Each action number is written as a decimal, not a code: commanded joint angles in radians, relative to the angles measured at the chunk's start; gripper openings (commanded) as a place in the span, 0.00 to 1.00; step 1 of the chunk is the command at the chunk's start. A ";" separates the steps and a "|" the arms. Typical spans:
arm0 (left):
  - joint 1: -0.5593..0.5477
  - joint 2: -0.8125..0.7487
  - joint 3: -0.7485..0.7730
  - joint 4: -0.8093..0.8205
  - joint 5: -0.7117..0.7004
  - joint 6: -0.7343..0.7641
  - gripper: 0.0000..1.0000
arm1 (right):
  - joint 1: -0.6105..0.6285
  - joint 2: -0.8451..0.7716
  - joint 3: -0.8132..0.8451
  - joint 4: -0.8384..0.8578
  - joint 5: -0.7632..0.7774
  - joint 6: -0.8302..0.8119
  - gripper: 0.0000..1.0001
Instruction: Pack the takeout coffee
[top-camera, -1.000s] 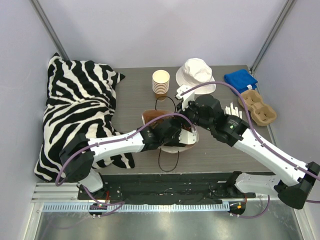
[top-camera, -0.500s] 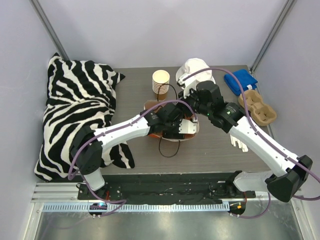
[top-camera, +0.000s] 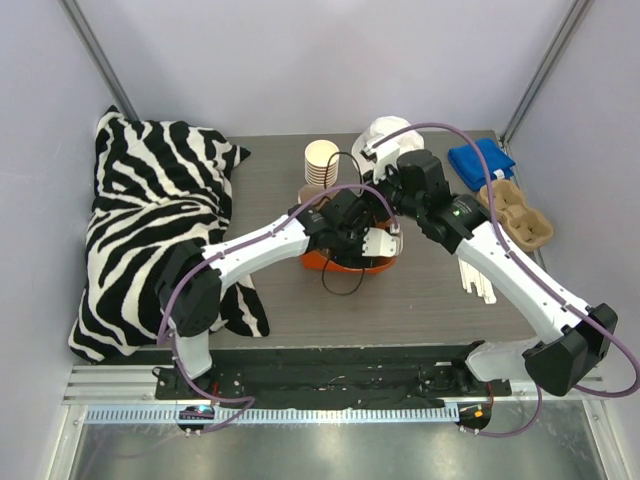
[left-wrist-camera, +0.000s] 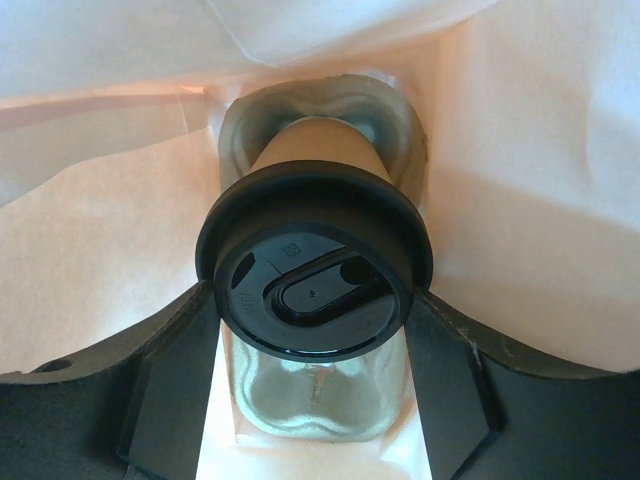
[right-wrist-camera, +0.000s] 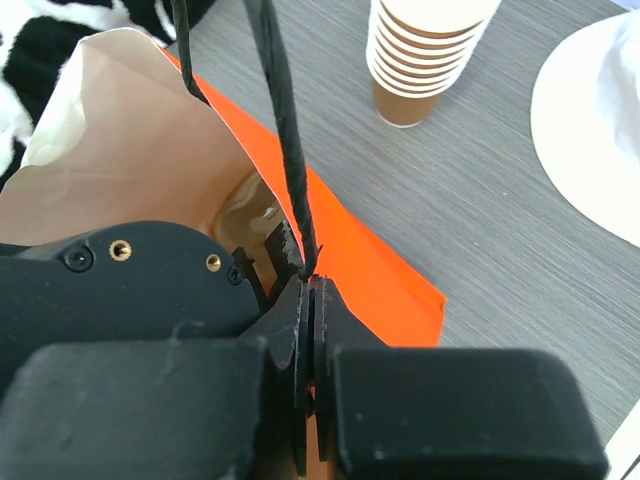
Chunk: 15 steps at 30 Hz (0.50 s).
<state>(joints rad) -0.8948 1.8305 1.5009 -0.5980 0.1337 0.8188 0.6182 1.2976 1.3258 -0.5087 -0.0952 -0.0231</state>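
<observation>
Coffee: tan paper cup with round black plastic lid (left-wrist-camera: 300, 250), inside the white-lined orange paper bag (right-wrist-camera: 372, 268), mid-table.
Left gripper (left-wrist-camera: 312, 305): fingers pressed on either side of the lid, cup gripped between them.
Right gripper (right-wrist-camera: 308, 300): pinched tight on the bag's black cord handle (right-wrist-camera: 285, 150).
</observation>
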 joint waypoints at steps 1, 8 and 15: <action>0.025 0.131 0.044 -0.108 0.087 -0.029 0.00 | 0.041 0.025 0.021 -0.090 -0.190 0.008 0.01; 0.033 0.155 0.082 -0.178 0.101 -0.026 0.01 | 0.029 0.039 0.035 -0.106 -0.219 -0.021 0.01; 0.031 0.014 -0.031 -0.019 0.081 -0.113 0.08 | 0.029 -0.018 0.013 -0.091 -0.202 -0.052 0.01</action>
<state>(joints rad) -0.8745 1.8725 1.5661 -0.6403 0.1764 0.8108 0.5823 1.3285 1.3502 -0.5076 -0.1089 -0.0547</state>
